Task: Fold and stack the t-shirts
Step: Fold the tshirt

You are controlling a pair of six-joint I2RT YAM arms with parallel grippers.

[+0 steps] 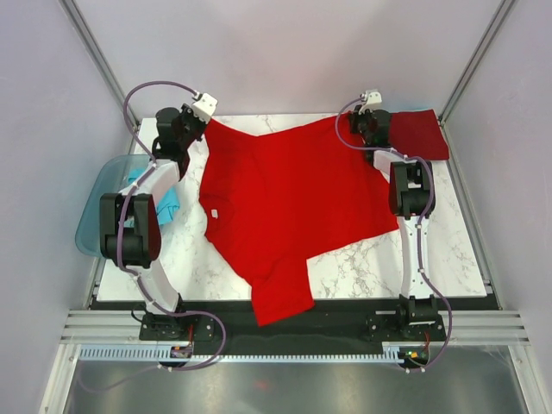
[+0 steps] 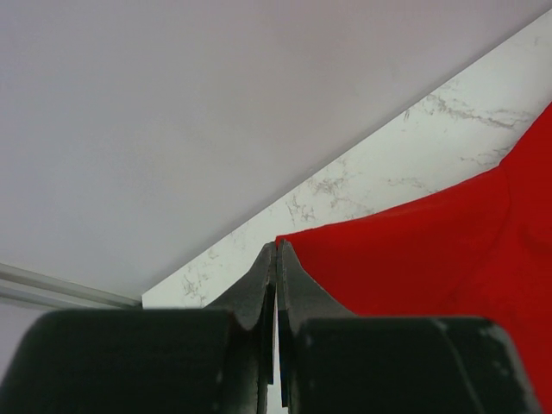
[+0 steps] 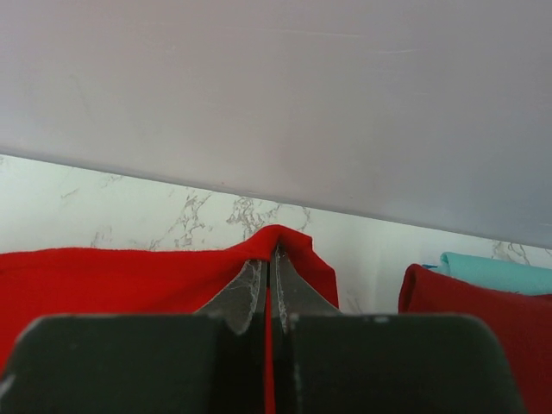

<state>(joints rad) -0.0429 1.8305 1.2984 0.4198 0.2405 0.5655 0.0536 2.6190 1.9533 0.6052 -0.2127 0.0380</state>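
Both grippers are clamped on the red tee (image 1: 285, 198). The left gripper (image 2: 276, 248) has its fingers pressed together with a cloth corner pinched at the tips, near the table's (image 1: 362, 259) far-left corner. The right gripper (image 3: 270, 252) is likewise closed, with the tee's far edge bunched into a small peak between its fingers. The tee lies spread open and unfolded across the marble, one end hanging over the near edge onto the black rail (image 1: 345, 309). Crimson tee (image 1: 421, 134): folded flat in the far-right corner, just beside the right gripper; can't tell if touching. Teal tee (image 1: 166, 207): crumpled at the left edge, partly in the tub (image 1: 93, 216), partly under the left arm (image 1: 138, 226).
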